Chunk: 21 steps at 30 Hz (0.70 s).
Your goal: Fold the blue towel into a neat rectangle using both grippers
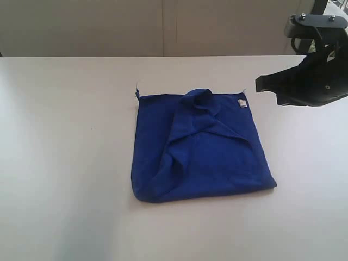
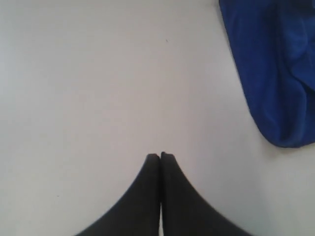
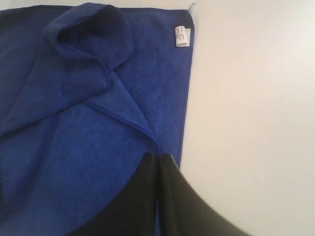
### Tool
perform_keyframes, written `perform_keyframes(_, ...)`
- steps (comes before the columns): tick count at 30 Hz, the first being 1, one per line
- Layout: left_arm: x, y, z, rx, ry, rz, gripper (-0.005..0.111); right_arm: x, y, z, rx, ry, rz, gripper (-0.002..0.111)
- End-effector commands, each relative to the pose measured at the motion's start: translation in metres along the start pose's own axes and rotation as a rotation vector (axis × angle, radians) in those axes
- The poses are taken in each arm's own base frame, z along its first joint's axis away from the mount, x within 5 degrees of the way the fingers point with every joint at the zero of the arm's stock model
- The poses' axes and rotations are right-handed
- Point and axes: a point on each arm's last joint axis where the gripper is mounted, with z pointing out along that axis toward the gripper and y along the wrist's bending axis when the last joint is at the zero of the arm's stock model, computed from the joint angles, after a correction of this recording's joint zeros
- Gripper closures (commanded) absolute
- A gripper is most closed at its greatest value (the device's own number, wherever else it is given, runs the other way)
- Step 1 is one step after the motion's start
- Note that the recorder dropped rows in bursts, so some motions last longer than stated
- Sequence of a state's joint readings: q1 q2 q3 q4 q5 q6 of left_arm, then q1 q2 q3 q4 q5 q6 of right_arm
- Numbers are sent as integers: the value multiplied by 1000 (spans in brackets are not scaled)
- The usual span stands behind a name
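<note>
Creases run across the blue towel [image 1: 201, 149] as seen from across the room. It lies near the middle of the pale table [image 1: 65, 179], roughly square in outline but far from flat. One corner [image 1: 198, 100] lies turned in from the far edge, with a ridge trailing down toward the near left. A white label [image 1: 242, 103] shows at the far right corner. The right gripper [image 1: 260, 83] hangs in the air just off that corner, touching nothing. I'd guess it is held high to stay clear of the cloth. The other arm is out of sight from here.

The left wrist camera shows the left gripper [image 2: 160, 157] with its two fingers pressed together and nothing between them. Bare table lies beneath it, and the towel's rounded edge [image 2: 275, 64] is well off to one side. To my eye that arm is on the move.

From the right wrist camera, that gripper's [image 3: 158, 158] fingers are likewise pressed together and empty. The tips hang over the cloth [image 3: 64, 147] just inside its side edge. The label [image 3: 182, 36] sits further along the same edge, and the flap's stitched hem runs slantwise toward the tips.

The folding looks early and untidy to me. Both pairs of fingers would have to open before either could take an edge.
</note>
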<state>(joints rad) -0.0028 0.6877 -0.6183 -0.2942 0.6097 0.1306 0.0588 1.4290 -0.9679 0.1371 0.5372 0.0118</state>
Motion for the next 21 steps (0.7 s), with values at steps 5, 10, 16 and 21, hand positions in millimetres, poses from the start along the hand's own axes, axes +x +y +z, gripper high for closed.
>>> perform_keyframes(5, -19, 0, 57, 181, 124, 3, 107, 3, -5, 18, 11, 33, 3, 108)
perform_keyframes(10, -39, -12, 79, 262, 148, 40, 107, 4, -6, 29, 14, 52, 7, 108)
perform_keyframes(16, -68, -52, 104, 325, 96, 170, 107, 5, -6, 37, 9, 58, 25, 108)
perform_keyframes(21, -84, -86, 135, 383, 119, 240, 107, 6, -6, 38, 9, 63, 27, 108)
